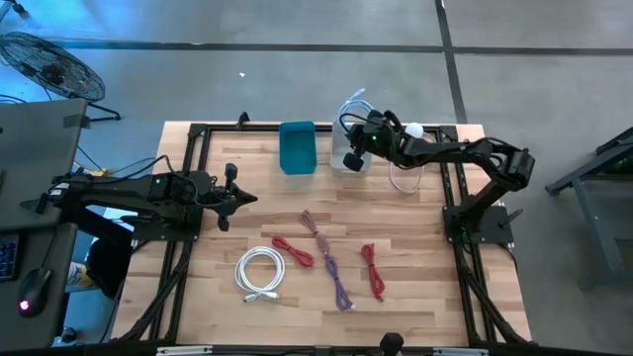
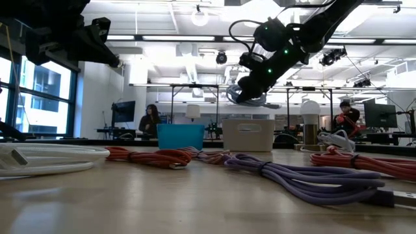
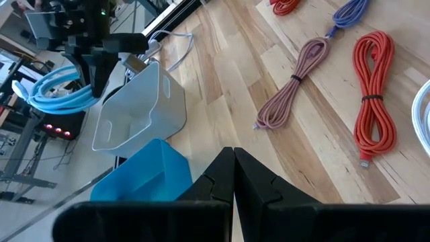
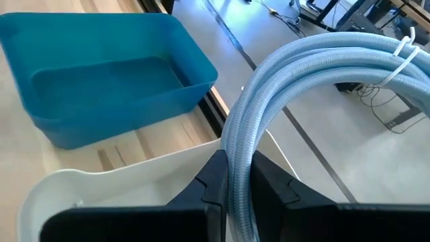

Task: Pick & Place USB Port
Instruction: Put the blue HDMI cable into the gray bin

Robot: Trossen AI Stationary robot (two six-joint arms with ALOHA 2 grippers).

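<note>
Cables lie at the near side of the tabletop (image 1: 415, 316): a white coil (image 1: 260, 272), two red bundles (image 1: 293, 250) (image 1: 372, 270) and a purple one (image 1: 336, 280). On the left the left gripper (image 1: 230, 198) waits with jaws clenched on nothing. Far away, the right gripper (image 4: 232, 176) holds a light blue cable (image 4: 316, 70) pinched between its jaws, above the white bin (image 4: 127, 185), with the blue bin (image 4: 101, 74) just beside. I think the loose loops may catch on the bin rim and hang outside if released too early.
</note>
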